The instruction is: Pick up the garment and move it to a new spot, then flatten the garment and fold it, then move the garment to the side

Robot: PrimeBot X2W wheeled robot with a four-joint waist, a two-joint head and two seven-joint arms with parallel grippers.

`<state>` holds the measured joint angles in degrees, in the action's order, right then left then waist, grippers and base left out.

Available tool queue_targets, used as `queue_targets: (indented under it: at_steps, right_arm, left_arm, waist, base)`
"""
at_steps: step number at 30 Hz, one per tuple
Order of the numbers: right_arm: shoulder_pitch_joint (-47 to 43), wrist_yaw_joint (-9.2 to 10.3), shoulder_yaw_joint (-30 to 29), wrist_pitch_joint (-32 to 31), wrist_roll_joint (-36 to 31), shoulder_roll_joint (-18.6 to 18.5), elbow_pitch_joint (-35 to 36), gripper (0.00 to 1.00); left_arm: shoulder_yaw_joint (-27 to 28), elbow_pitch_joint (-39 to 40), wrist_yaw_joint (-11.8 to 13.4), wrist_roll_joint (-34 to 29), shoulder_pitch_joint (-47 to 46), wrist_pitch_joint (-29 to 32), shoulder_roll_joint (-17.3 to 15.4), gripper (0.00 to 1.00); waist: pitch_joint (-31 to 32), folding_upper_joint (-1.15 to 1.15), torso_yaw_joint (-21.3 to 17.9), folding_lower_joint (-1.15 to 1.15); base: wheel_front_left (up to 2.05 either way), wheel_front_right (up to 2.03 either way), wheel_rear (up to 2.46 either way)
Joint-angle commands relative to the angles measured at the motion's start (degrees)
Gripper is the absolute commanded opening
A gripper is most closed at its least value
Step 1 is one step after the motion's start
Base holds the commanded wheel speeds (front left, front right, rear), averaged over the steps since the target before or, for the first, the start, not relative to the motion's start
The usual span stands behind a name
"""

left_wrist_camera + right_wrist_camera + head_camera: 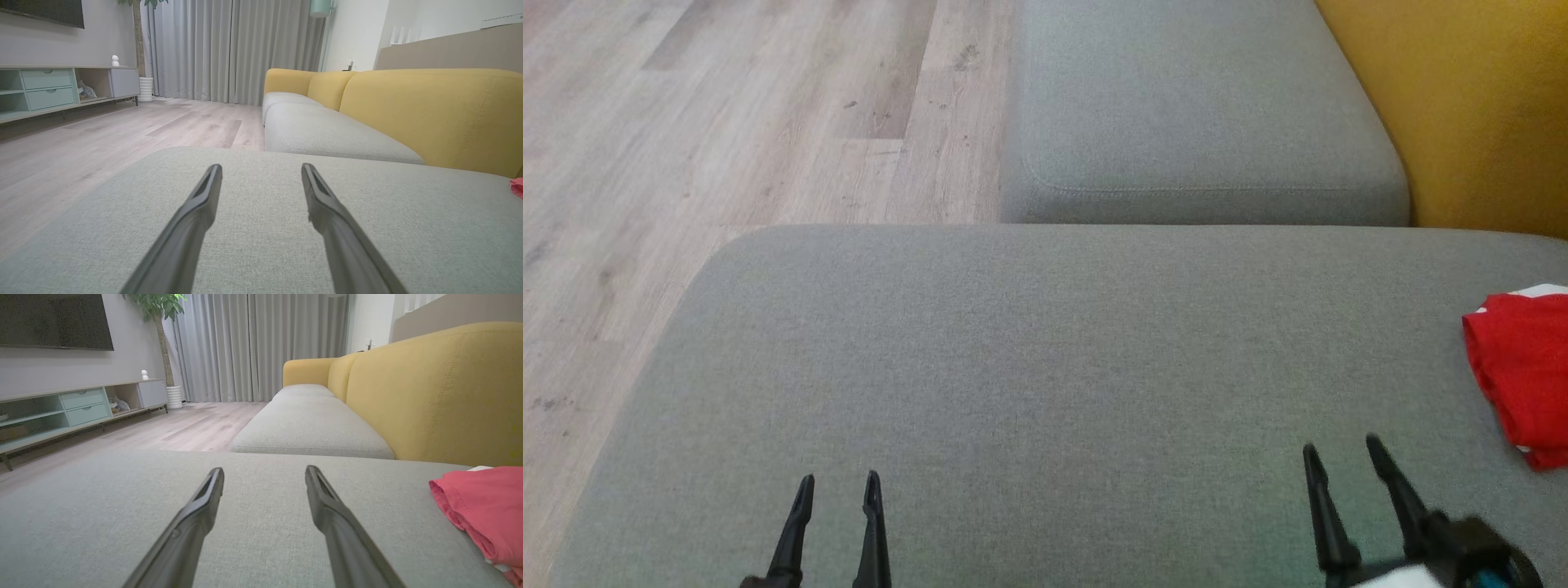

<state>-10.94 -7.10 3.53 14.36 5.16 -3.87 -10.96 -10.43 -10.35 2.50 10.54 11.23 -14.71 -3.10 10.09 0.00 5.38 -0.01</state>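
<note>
- We see the garment (1523, 371), red with a sliver of white at its edges, lying in a compact bunch at the far right of the wide grey seat cushion (1045, 351). It is cut off by the right edge of the head view, so we cannot tell its full outline.
- The left gripper (840, 476) hovers over the near left part of the cushion. Its jaws are released, with grey fabric showing between them and nothing in their hold.
- The right gripper (1340, 443) sits over the near right part, jaws likewise spread and empty. It is the closer of the two to the garment, which lies just to its right and a little farther off (the right wrist view shows the red cloth off to the side, not between the jaws).
- We judge that the garment is parked out at the edge so that the broad middle of the cushion is left free as a working area.
- We cannot say from these views alone whether the bundle is a finished fold already set aside or a heap waiting to be picked up. Its layered edges suggest some folding.
- If picking up is ahead, we expect the right arm to turn toward the cloth, since the left is well apart from it.
- A second grey cushion (1201, 106) lies beyond, against the yellow backrest (1462, 98), with the wooden floor (727, 122) to the left.
</note>
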Motion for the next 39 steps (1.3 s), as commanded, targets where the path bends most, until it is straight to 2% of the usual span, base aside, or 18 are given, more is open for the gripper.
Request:
queue_targets:
  at_steps: [1,9,21,22,26,39]
  right_arm:
    - [0.89,-0.39,0.85,0.61,-0.59,-0.36,2.28,1.0]
    - [-3.69,-0.39,-0.01,0.62,-1.64,0.85,4.52,1.0]
    - [-3.66,-0.39,-0.39,0.63,-2.01,0.98,4.12,1.0]
    - [-6.15,0.0,-1.54,0.0,-2.11,1.39,2.16,0.0]
    - [-6.57,0.01,-1.45,-0.15,-1.57,1.39,-1.04,0.0]
    - [-4.27,-0.03,-2.02,-1.96,7.28,1.14,-1.22,0.0]
  left_arm:
    - [2.2,2.04,-0.03,-0.15,-2.25,-0.29,0.23,1.0]
    - [2.53,1.6,-0.27,-0.85,-1.21,-0.29,0.23,1.0]
    - [1.81,0.2,-0.42,-2.84,-1.42,-0.29,0.23,1.0]
    - [0.44,-1.6,-0.52,-2.56,1.33,0.0,-0.04,0.0]
    - [0.58,-4.76,-0.57,-2.01,2.42,0.19,-0.03,0.0]
    - [2.17,-4.67,-1.48,6.11,0.48,2.23,-0.01,0.0]
  waist:
    - [0.17,0.0,0.02,0.01]
    - [1.24,0.0,-0.27,0.01]
    - [1.52,0.0,-0.88,0.01]
    - [1.52,0.0,-0.88,0.01]
    - [1.46,0.0,-0.93,0.01]
    - [0.31,0.0,-1.36,0.01]
  base:
    - [0.0,0.0,0.0]
    - [0.0,0.0,0.0]
    - [0.0,0.0,0.0]
    - [0.0,0.0,0.0]
    - [0.0,0.0,0.0]
    - [0.0,0.0,0.0]
